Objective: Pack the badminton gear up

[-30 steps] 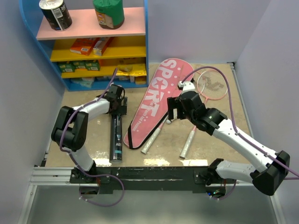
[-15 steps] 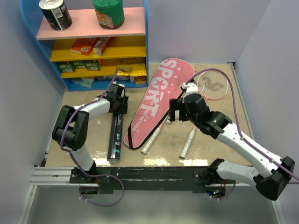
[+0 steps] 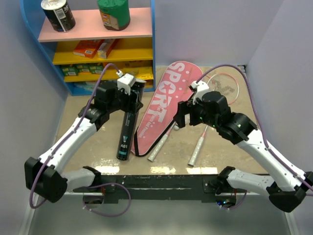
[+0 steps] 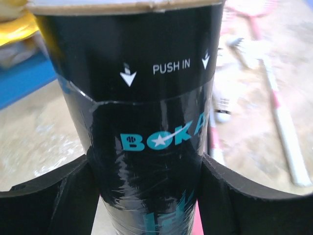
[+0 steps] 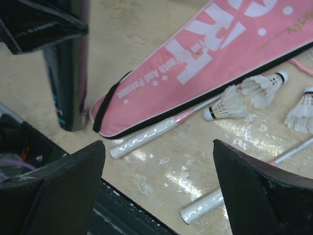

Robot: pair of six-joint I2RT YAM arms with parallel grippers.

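left claw (image 4: 151, 196) clamped on black tube (image 4: 146, 122), one black finger (image 4: 49, 200) pressed to each side of it. right above the fingers teal "boka" with a star for the o; the rest of the word runs off round the curve. above that a glossy band with white "push in" between two down arrows, then the pale cardboard rim. in the top view the left claw (image 3: 128, 95) grips the tube (image 3: 126, 129) near its upper end. the tube leans, with white "a01" at the low end below the claw; can't tell if that end touches the worktop (image 3: 98, 142).

right claw (image 5: 156, 186) wide open, nothing between the fingers (image 5: 54, 191), hovering over the worktop. straight under it are two white-wrapped handles of the rackets (image 5: 146, 134). just past them lie three white shuttlecocks (image 5: 227, 105) with black-banded corks. beyond those is the pink cover (image 5: 220, 49) with its black edge, big white letters cut off at "rt", and a smaller white line ending in "passion". the tube stands left of this claw.

from the top the cover (image 3: 164, 105) reads "sport" and lies between the two claws. a pink racket head is to the right of the right claw (image 3: 185, 116); the mark on its strings is unreadable.

far side of the left claw: blue shelf (image 3: 152, 49), black can (image 3: 57, 13), green can (image 3: 114, 12) and boxes (image 3: 93, 48), labels too small.
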